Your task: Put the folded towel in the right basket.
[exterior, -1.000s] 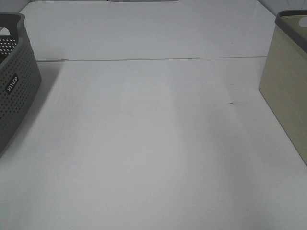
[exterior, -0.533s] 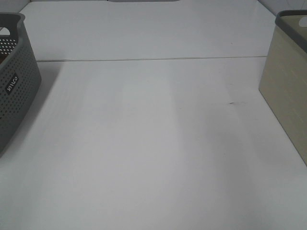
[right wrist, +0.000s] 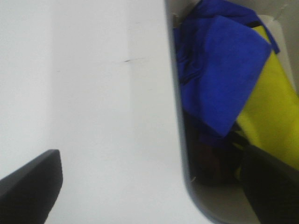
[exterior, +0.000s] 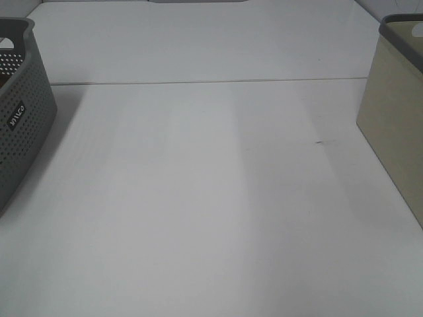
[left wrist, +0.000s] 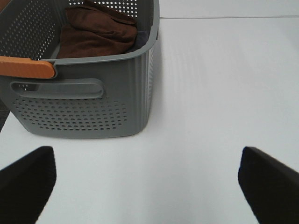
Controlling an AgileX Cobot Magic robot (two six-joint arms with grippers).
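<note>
The white tabletop (exterior: pixel 211 198) carries a grey perforated basket (exterior: pixel 20 125) at its left edge and the beige right basket (exterior: pixel 396 125) at its right edge. A folded blue towel (right wrist: pixel 219 79) lies inside the right basket, touching a yellow cloth (right wrist: pixel 273 121). The left gripper (left wrist: pixel 145 156) and right gripper (right wrist: pixel 152 156) are both spread wide, holding nothing.

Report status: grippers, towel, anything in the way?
Left gripper open, empty, facing grey basket. Right gripper open, empty, facing right basket. Blue towel in right basket; brown towel in grey basket. Nothing blocking seen.
</note>
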